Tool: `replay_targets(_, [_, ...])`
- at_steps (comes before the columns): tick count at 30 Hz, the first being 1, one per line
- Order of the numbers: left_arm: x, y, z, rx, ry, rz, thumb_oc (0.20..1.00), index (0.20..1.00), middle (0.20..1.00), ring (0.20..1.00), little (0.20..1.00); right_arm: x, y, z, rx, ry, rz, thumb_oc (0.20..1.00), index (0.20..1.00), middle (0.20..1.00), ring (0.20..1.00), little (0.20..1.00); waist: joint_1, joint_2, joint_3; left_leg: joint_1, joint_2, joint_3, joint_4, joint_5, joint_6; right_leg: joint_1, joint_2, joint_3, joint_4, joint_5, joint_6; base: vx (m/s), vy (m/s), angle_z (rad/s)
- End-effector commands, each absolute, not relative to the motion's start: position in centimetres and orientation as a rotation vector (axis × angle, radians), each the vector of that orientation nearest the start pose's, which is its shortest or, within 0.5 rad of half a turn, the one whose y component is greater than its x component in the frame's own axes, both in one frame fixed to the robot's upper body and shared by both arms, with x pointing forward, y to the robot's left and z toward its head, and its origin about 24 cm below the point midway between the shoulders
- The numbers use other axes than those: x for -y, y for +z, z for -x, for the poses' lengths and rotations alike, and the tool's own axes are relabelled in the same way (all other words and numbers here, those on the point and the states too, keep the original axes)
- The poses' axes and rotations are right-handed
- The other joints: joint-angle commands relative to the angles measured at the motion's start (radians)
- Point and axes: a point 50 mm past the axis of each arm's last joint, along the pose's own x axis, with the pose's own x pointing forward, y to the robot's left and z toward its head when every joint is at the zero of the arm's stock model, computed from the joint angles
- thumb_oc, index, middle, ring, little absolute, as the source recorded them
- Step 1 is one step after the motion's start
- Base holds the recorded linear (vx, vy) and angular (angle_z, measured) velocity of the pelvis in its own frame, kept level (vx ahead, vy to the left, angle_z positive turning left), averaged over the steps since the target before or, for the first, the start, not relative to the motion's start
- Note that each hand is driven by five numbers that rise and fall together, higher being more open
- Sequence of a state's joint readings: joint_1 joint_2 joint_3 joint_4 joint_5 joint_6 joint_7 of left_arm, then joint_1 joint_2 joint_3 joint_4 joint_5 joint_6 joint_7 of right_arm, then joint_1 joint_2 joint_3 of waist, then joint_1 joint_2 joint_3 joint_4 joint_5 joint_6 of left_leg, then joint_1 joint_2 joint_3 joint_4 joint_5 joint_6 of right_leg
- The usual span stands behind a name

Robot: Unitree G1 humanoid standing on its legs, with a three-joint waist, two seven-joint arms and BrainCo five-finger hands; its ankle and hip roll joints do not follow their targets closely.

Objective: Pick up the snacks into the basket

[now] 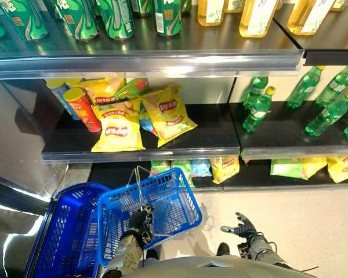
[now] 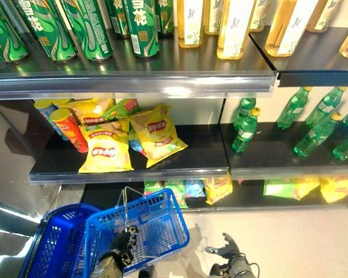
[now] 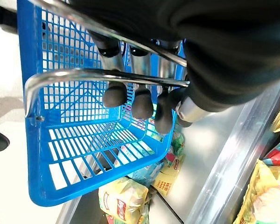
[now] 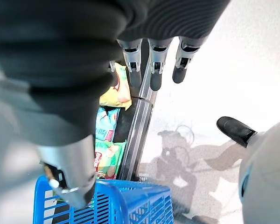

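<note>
Blue basket hanging level from left hand, long axis toward shelves.

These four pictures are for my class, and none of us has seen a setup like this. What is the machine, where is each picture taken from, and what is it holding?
It is a humanoid robot standing in front of shop shelves. Two pictures come from the two eyes of a camera on its head, looking down; the other two come from cameras on its wrists, looking along each robot hand.

The left robot hand has its fingers curled round the metal handle of a light blue basket; no snacks are visible inside it. A darker blue basket sits beside it. The right robot hand is open and holds nothing, low near the floor.

On the middle shelf lie yellow snack bags and tube cans, with green bottles to the right. Cans and bottles fill the top shelf.
</note>
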State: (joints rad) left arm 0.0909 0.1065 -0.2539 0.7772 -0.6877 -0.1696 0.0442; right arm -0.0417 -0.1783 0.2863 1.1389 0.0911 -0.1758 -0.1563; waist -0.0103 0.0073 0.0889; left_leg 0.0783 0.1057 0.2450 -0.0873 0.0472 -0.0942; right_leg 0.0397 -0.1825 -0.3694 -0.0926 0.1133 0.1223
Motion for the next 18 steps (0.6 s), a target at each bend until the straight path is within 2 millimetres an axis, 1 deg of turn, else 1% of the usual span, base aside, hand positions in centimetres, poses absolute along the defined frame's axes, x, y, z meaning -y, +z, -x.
replay_targets(1, [-14.56,-10.08,-19.33,-0.545,0.114,0.416,0.200,0.200,0.200,0.200,0.200,18.54,-14.19,-15.68,-0.848,0.017,0.296,1.000,1.000,1.000,1.000,1.000,0.003,-0.034,-0.024,-0.017,-0.050,0.002,0.000,-0.008,0.036,0.051,0.001,-0.021,0.005,-0.021,0.041,0.03,-0.010,0.09])
replay_targets(8, [-14.27,-10.26,-19.15,-0.557,0.096,0.420,0.200,0.200,0.200,0.200,0.200,18.39,-14.45,-15.24,-0.868,0.064,0.318,1.000,1.000,1.000,1.000,1.000,0.004,-0.031,-0.031,-0.008,-0.050,-0.004,0.000,-0.015,0.037,0.064,0.007,-0.020,0.005,-0.035,0.036,0.01,-0.004,0.02])
replay_targets(18, [-14.35,-10.19,-19.22,-0.553,0.095,0.421,0.200,0.200,0.200,0.200,0.200,18.21,-14.37,-15.33,-0.856,0.090,0.337,1.000,1.000,1.000,1.000,1.000,0.003,-0.030,-0.034,-0.002,-0.050,-0.006,0.000,-0.019,0.036,0.072,0.014,-0.015,0.005,-0.044,0.035,0.00,0.000,0.00])
